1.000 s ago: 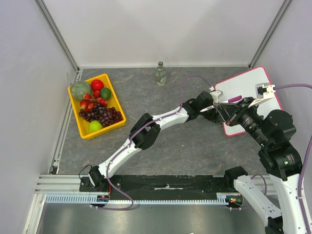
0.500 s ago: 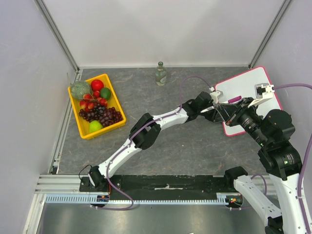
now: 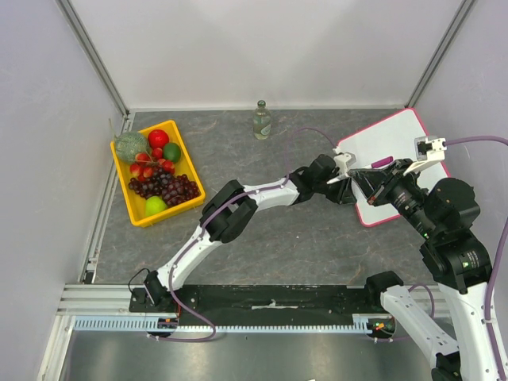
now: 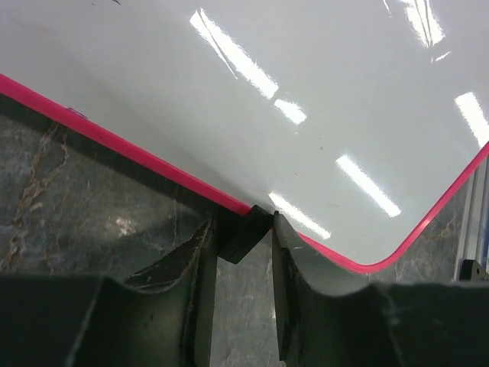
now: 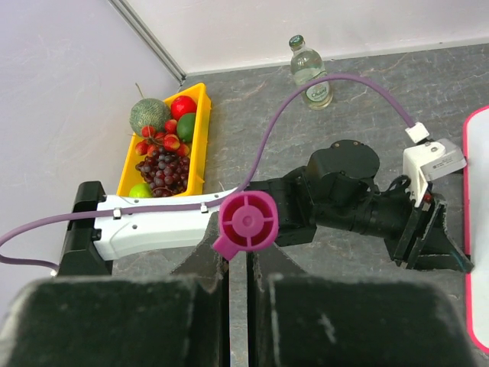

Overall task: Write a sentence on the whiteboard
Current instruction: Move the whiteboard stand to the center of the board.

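— On the far right of the table, how does the whiteboard (image 3: 385, 139) lie?
— Flat and skewed, with its pink rim showing.
— Left gripper (image 4: 238, 231)?
— Narrowed onto a black clip (image 4: 246, 229) on the near rim, with a finger at each side of it.
— Right gripper (image 5: 237, 260)?
— Fully closed on a magenta marker (image 5: 246, 223). It is held high, well above the left gripper, and the marker's round end faces the wrist camera.

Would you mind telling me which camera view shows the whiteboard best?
The top external view, since it shows the whiteboard nearly whole, with its outline and tilt on the table. The left wrist view shows just one glossy corner with the pink rim. The right wrist view shows only a sliver of rim at its right edge.
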